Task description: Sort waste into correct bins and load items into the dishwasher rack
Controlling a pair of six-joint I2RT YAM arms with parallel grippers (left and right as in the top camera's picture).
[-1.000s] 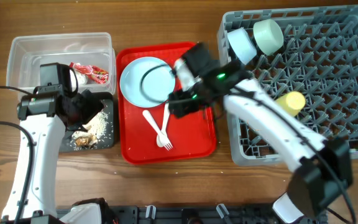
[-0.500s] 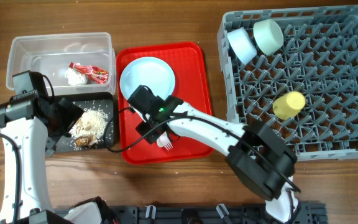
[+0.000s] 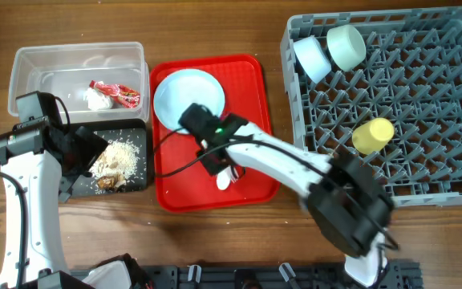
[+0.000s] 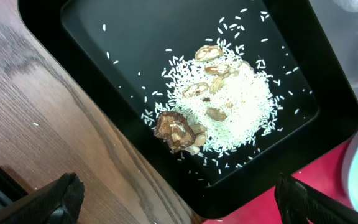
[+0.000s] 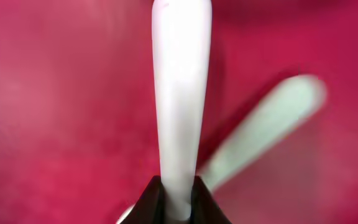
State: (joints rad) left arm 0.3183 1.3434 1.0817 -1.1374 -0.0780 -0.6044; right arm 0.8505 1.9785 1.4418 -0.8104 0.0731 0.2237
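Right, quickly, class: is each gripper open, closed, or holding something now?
Left gripper: open, empty, over the black tray.
Right gripper: closed on a white plastic utensil; fork or spoon cannot be told.

The right gripper (image 5: 177, 200) had its dark fingertips (image 5: 148, 200) pinched on the lower end of a long white utensil (image 5: 180, 93), which ran straight up the middle to the top edge. Behind it lay the red tray (image 5: 55, 112), out of focus. On the tray a second white utensil (image 5: 269, 121) slanted up to the right, too blurred to tell fork from spoon.
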